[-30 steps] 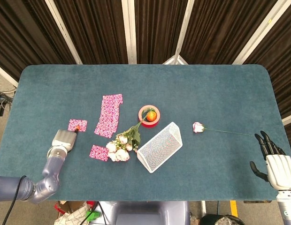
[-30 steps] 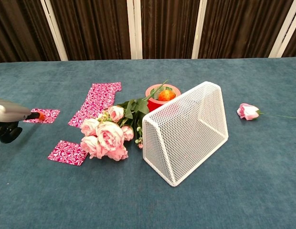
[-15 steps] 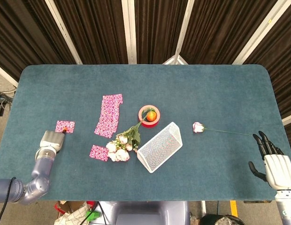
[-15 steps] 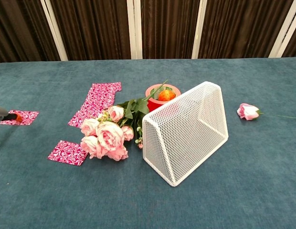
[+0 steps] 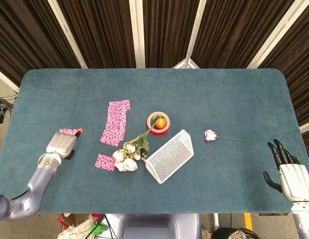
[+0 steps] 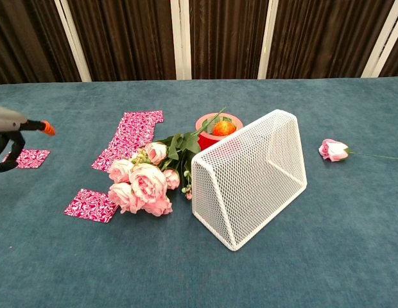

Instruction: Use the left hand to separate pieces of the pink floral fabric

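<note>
A lab test booth: dark curtains [image 5: 94,30] ring a teal-felted table [image 5: 219,94].

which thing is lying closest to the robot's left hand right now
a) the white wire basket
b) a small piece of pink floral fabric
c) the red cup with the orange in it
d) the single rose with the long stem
b: the left hand hangs right beside the small piece of pink floral fabric at the table's left side, while the basket, cup and single rose lie well off toward the middle and right.
</note>
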